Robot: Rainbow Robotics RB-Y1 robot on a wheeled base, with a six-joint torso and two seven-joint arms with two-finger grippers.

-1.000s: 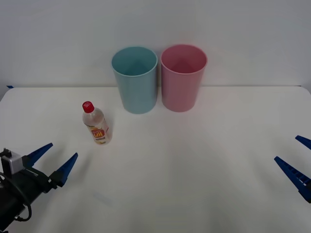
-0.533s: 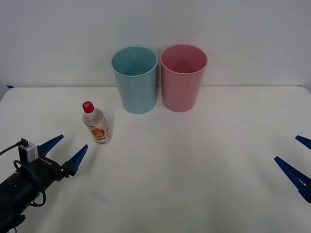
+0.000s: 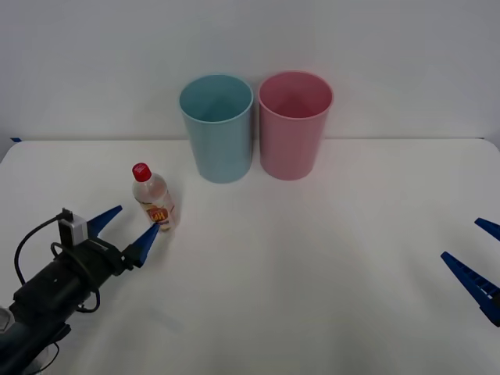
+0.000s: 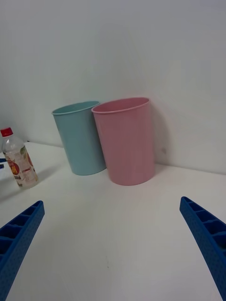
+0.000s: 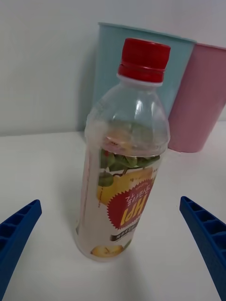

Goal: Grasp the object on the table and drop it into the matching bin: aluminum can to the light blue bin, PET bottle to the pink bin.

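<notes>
Left claw (image 3: pixel 126 226) now close up to the PET bottle (image 3: pixel 153 197), having slid forward and rightward across the near-left part of the surface (image 3: pixel 312 266) over the past second; fingers spread wide apart, gripping nothing, right fingertip just beside the bottle's base, left fingertip off to the bottle's left. Seen from the left wrist, bottle (image 5: pixel 126 155) centred and upright between the two open blue fingers, red cap on top, orange-yellow label facing the camera, light blue bin (image 5: pixel 141 70) and pink bin (image 5: pixel 200 99) behind it. Bottle itself unmoved: standing on the surface, left of the bins and a little nearer, apart from both. Light blue bin (image 3: pixel 217 129) and pink bin (image 3: pixel 295 125) side by side at the far edge, almost touching, pink on the right. Right claw (image 3: pixel 476 269) parked at the near-right edge, fingers apart, empty, same place as before; from its wrist, pink bin (image 4: pixel 125 141) and light blue bin (image 4: pixel 81 137) ahead, bottle (image 4: pixel 18 160) far off to one side. Approach looks nearly complete, then: likely just a bit more forward travel to bracket the body, followed by closing on it below the shoulder. Grasp not yet made; lift and carry past the light blue bin to the pink one yet to come. Risk of tipping a light, narrow bottle if one finger nudges it first.
</notes>
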